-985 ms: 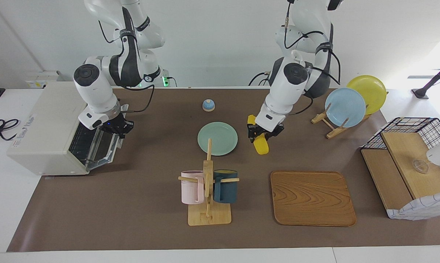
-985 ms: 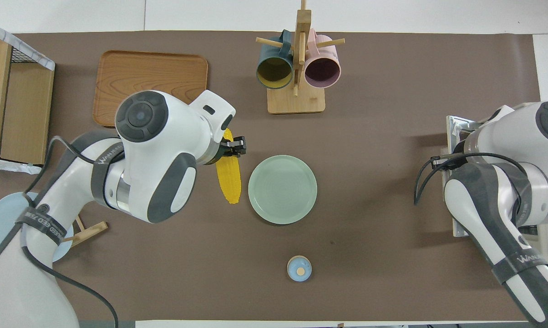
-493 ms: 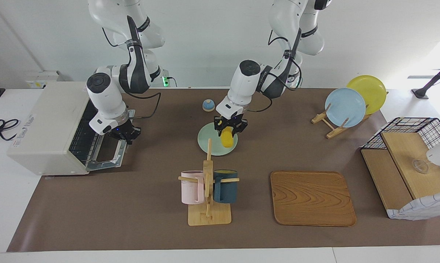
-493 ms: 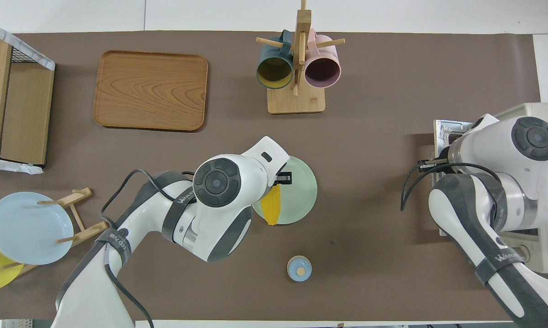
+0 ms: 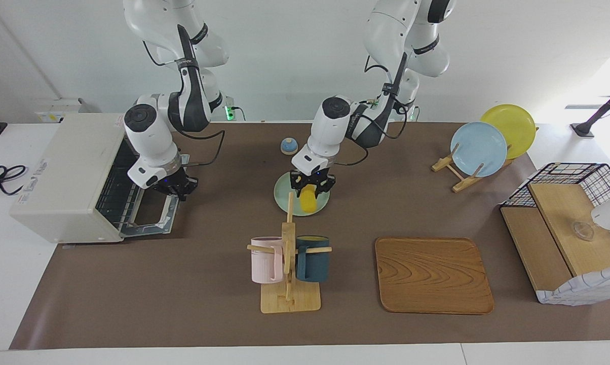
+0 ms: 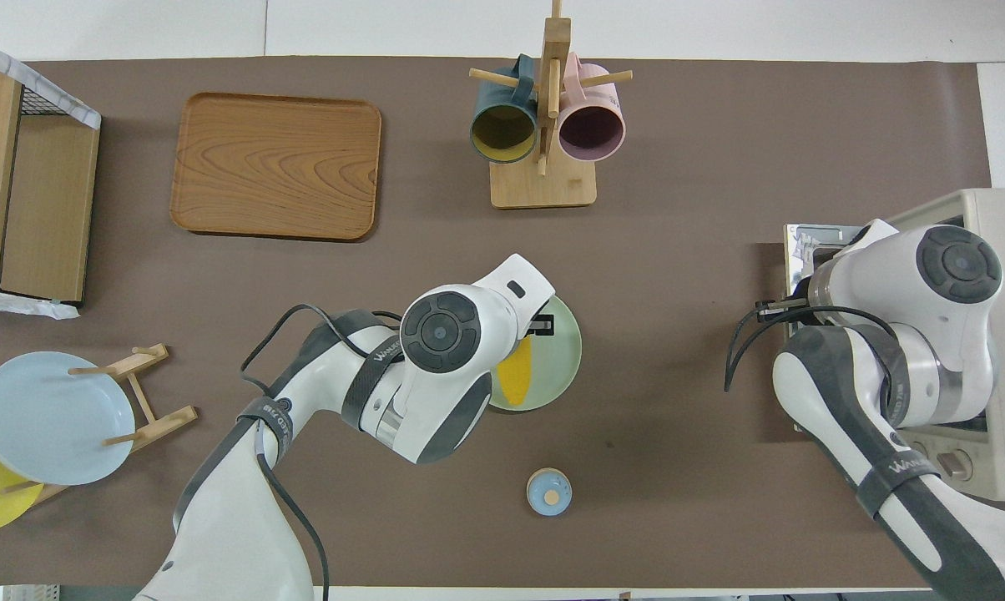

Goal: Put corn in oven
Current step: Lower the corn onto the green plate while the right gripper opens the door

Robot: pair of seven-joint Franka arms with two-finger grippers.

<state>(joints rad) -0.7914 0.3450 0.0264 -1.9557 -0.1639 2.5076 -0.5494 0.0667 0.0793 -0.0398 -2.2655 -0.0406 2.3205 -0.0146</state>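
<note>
From the facing view we see the left pincer [image 5: 311, 183] pinching the corn [image 5: 309, 198], held over the green plate [image 5: 283, 191]. From overhead, the arm's wrist hides that grip, and only the cob's end shows. The right pincer [image 5: 172, 187], pressed together, hangs over the dropped door [image 5: 153, 219] of the oven [image 5: 67, 175] at the right arm's end of the table [image 5: 183, 284].

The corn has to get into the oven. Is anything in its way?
Nothing on the table blocks it. The left gripper holds the corn over the green plate. The oven door is down, but the right gripper hangs over that door, right at the opening.
</note>
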